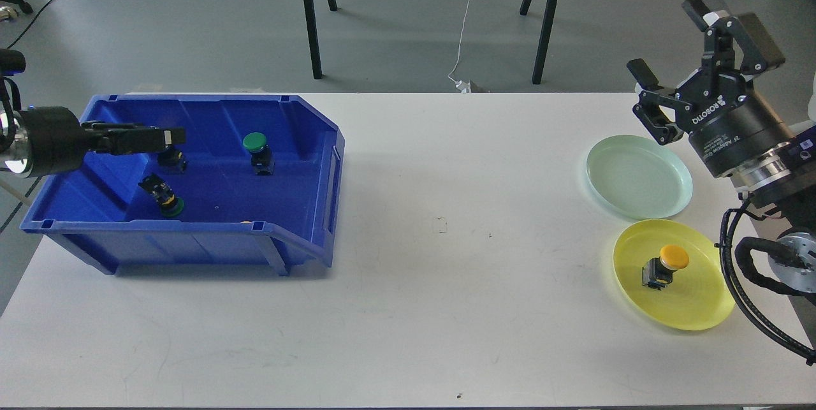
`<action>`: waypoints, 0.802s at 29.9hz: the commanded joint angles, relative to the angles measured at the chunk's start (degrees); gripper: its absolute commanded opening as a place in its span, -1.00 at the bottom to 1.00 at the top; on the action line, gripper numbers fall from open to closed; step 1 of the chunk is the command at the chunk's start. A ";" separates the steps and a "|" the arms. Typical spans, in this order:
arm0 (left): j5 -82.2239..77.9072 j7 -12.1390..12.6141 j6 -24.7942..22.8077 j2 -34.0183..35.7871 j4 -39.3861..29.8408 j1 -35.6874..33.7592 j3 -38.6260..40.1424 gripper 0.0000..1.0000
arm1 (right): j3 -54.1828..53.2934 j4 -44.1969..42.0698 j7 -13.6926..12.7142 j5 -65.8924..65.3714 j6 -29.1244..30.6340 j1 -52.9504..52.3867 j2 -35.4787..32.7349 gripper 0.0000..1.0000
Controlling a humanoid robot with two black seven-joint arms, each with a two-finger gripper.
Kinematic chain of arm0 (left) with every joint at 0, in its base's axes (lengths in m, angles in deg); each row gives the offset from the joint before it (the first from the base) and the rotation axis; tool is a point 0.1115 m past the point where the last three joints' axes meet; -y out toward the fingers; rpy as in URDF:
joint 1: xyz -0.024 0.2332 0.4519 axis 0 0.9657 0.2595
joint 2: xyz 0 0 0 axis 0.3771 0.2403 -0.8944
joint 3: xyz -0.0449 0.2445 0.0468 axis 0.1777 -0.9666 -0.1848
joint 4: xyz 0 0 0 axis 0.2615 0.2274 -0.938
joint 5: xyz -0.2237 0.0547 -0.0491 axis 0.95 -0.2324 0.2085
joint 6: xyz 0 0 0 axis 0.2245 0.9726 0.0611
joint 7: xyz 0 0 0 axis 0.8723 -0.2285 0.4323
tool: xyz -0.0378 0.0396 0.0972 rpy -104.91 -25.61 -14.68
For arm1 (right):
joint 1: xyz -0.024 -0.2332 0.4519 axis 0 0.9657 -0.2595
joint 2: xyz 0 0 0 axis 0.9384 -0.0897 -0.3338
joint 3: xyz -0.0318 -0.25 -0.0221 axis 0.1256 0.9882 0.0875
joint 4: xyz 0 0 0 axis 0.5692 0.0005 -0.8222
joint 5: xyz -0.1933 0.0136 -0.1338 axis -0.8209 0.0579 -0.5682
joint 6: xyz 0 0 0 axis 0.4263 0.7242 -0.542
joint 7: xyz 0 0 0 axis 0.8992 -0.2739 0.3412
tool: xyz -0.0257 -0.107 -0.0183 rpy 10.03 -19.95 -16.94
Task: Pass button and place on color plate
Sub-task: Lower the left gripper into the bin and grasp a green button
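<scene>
A blue bin [191, 245] on the left of the white table holds an upright green button [255, 142] and a second green button [164, 196] lying on its side. A further button [173, 159] is mostly hidden behind my left gripper [167, 137]. That gripper reaches in slanting down over the bin's back left and is seen side-on, so its fingers cannot be told apart. A yellow plate [698, 298] at the front right holds a yellow-capped button [667, 262]. A pale green plate [637, 177] behind it is empty. My right gripper [666, 40] is open and empty, raised above the green plate's far right.
The white table [446, 270] runs between the bin and the plates. Black stand legs [309, 14] and a white cable [467, 14] are on the floor behind the table. My right arm's cable loop [746, 282] hangs beside the yellow plate.
</scene>
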 commanded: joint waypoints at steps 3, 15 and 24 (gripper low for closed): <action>-2.36 0.01 -0.25 -5.04 7.13 -0.20 -2.91 0.93 | -0.28 0.09 0.00 0.07 0.00 0.98 -0.18 0.93; -9.13 0.01 1.95 -8.48 13.82 0.16 -3.36 0.91 | -0.19 0.27 0.00 0.08 0.00 1.77 -0.36 0.93; -9.75 0.01 2.04 -11.74 17.52 0.77 -3.53 0.91 | -0.01 0.88 0.00 0.08 0.00 2.03 -0.36 0.93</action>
